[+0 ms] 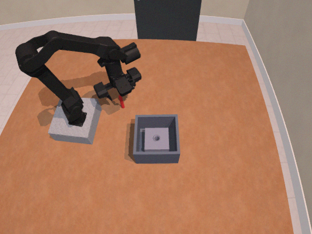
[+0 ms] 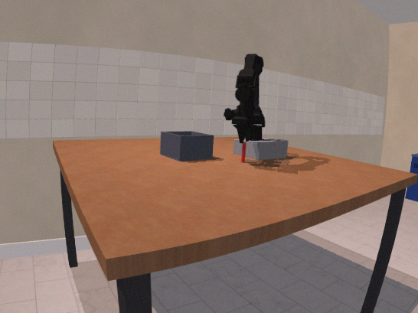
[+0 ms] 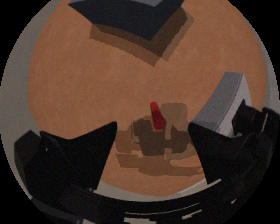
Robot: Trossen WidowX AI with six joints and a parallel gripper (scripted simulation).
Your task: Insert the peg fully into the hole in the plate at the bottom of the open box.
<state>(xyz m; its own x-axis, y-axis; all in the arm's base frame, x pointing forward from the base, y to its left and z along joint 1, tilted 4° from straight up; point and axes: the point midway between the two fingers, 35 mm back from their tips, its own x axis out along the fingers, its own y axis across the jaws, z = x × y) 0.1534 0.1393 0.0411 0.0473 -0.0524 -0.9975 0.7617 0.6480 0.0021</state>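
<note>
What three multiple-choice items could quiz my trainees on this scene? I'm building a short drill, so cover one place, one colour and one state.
1. Where does the peg stand?
A. in the plate's hole
B. on the table, under the gripper
C. on the arm's pedestal

2. What colour is the peg?
A. red
B. blue
C. green

3. How is the gripper?
A. shut on the peg
B. shut on nothing
C. open, holding nothing

Answers:
1 B: the top view shows it upright on the table, outside the box.
2 A: it shows bright red in every view.
3 C: the wrist view shows the fingers standing wide on either side of the peg, apart from it.
</note>
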